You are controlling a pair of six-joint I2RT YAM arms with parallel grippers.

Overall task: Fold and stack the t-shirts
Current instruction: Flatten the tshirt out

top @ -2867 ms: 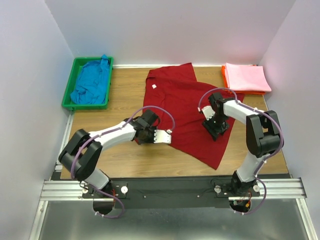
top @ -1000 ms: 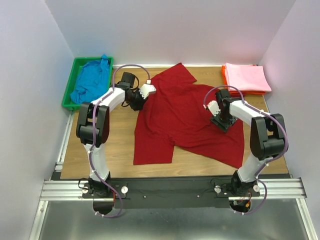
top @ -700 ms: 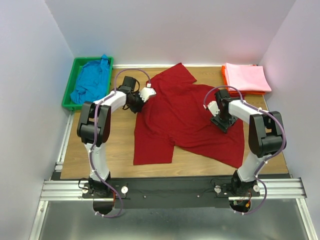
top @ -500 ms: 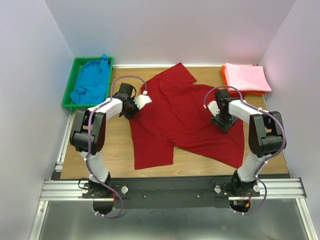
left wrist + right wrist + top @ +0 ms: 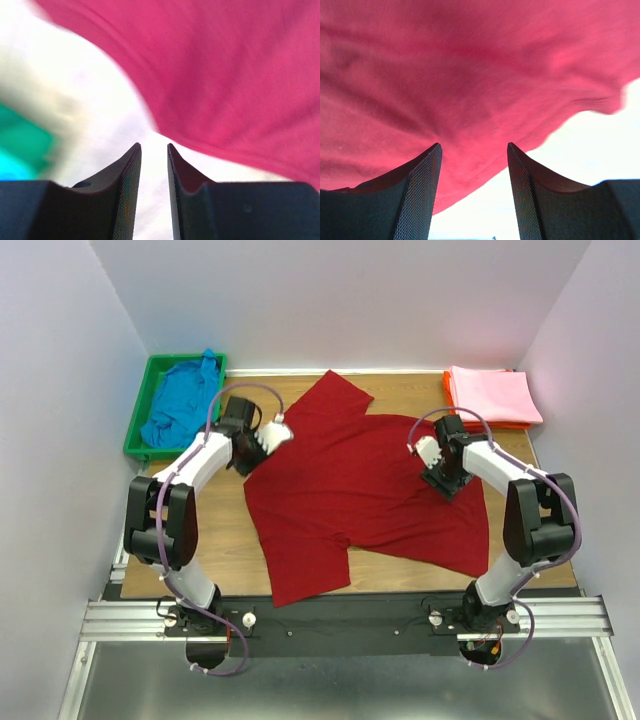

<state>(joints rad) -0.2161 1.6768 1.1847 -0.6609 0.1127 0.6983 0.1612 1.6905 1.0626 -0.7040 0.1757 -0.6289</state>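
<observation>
The dark red t-shirt lies spread flat across the middle of the table, one sleeve toward the back. My left gripper hovers at its left edge; in the left wrist view this gripper is open by a narrow gap with nothing in it, and the red cloth lies just ahead. My right gripper is low over the shirt's right part, open wide, with nothing between its fingers. The blue t-shirt is bunched in the bin. The pink t-shirt lies folded at the back right.
A green bin stands at the back left corner and a folded orange t-shirt under the pink shirt at the back right. White walls close in the table on three sides. Bare wood shows left of the red shirt.
My left gripper has moved left and toward the back, dragging the shirt's left side out wider, and its jaws have parted off the cloth. The right gripper has moved a little toward the back and up.
</observation>
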